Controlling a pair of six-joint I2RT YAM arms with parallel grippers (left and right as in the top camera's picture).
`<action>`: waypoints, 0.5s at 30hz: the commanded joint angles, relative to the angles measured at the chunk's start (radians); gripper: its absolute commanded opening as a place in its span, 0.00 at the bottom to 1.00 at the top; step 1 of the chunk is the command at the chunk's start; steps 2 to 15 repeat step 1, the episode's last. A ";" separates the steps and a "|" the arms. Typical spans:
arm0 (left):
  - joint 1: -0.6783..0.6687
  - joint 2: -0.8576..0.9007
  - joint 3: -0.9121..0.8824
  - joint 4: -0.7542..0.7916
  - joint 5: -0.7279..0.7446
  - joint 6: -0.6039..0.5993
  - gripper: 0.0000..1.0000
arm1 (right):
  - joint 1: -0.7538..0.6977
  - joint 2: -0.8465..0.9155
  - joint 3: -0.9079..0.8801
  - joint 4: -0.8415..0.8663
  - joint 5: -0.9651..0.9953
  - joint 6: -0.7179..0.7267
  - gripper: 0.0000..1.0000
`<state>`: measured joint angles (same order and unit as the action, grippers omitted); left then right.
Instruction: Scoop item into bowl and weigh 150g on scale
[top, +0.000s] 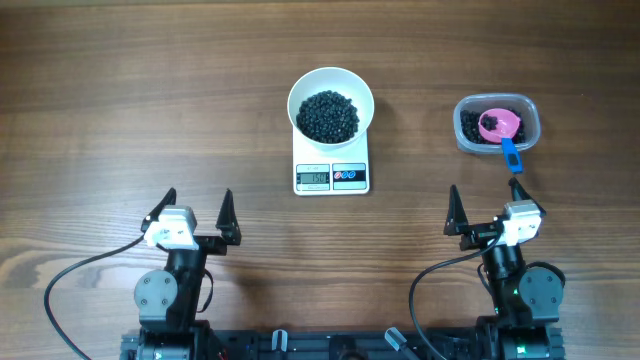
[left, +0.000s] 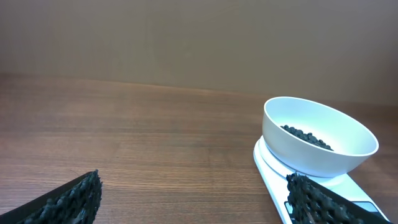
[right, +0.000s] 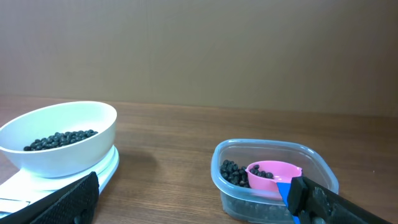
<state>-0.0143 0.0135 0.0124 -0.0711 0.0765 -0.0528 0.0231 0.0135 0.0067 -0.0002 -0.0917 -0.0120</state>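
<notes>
Wooden counter; bowl of beads on scale, 12 o'clock; left fingers and right fingers spread, empty. Risk: a bumped bowl would shift the reading.

arms: 2, grey round joints | wrist housings: white | gripper fingers: black, pointed, textured pads | cables: black

Matt wood-grain table; smooth white bowl ahead of the left gripper, whose pads look rough, black; clear plastic tub.
</notes>
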 joint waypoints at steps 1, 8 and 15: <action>-0.007 -0.011 -0.006 -0.002 -0.006 0.020 1.00 | 0.004 -0.010 -0.002 0.002 0.013 0.016 1.00; -0.007 -0.011 -0.006 -0.002 -0.006 0.020 1.00 | 0.004 -0.010 -0.002 0.002 0.013 0.016 1.00; -0.007 -0.011 -0.006 -0.002 -0.006 0.020 1.00 | 0.004 -0.010 -0.002 0.002 0.013 0.016 1.00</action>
